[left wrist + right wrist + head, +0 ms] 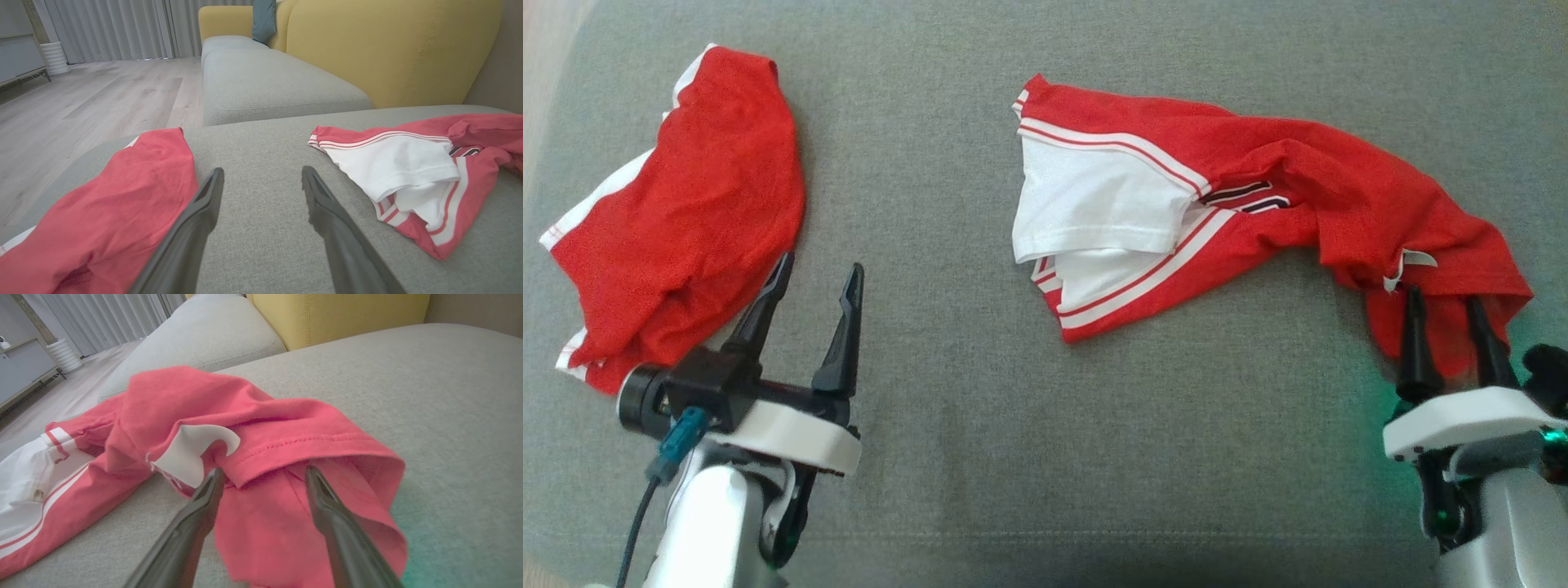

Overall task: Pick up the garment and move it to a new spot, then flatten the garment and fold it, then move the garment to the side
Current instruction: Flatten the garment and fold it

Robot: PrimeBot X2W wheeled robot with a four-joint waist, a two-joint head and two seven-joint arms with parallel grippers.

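The grey sofa seat (980,425) carries everything here, and it's soft, so cloth will drag on it rather than slide.

The garment (1258,188), a crumpled red and white shirt, lies with its long axis running sideways across the seat. Its red end is right at the right jaws, and its white, striped end trails off well to their left, towards the middle of the seat. A second red garment (694,204) sits in a neater bundle just left of the left jaws; I'd guess that one is not the piece in hand.

The right gripper (1443,296) is plainly the nearer arm. Its jaws are spread wide and grasp nothing, with the tips pushed in at the shirt's red end. The left gripper (820,263) is also released and empty, its jaws pointing over bare seat, with the shirt's white end well off to their right.

The hem (310,447) is what matters: it folds across just ahead of the right jaws' tips, and a lower layer of red cloth lies between them. A small white label (188,453) curls up just left of the left tip. I can't tell if the tips touch the cloth. A little further in and closing should take the hem.
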